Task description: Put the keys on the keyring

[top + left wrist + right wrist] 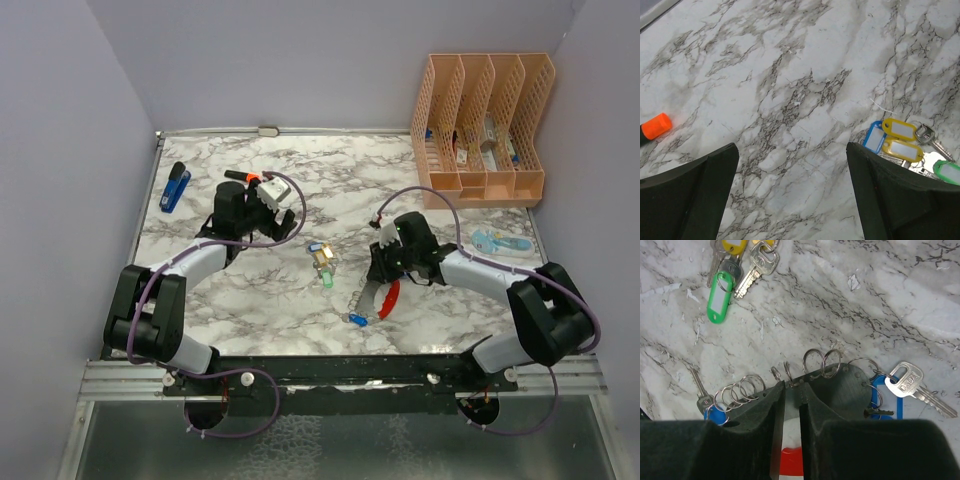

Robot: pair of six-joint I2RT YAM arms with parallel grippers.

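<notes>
Near table (250, 325) edge: right claw (791, 388) over keyring (386, 298) (keys (322, 262) apart, empty rings between).

A white tabletop (280, 310) veined with grey marble pattern sits boxed in by plain lavender walls (300, 60) at the back and on both sides, under soft, even light. A peach slotted file organiser (485, 110) stands in its far right corner. A ribbed aluminium rail (120, 378) runs along the near edge.
</notes>
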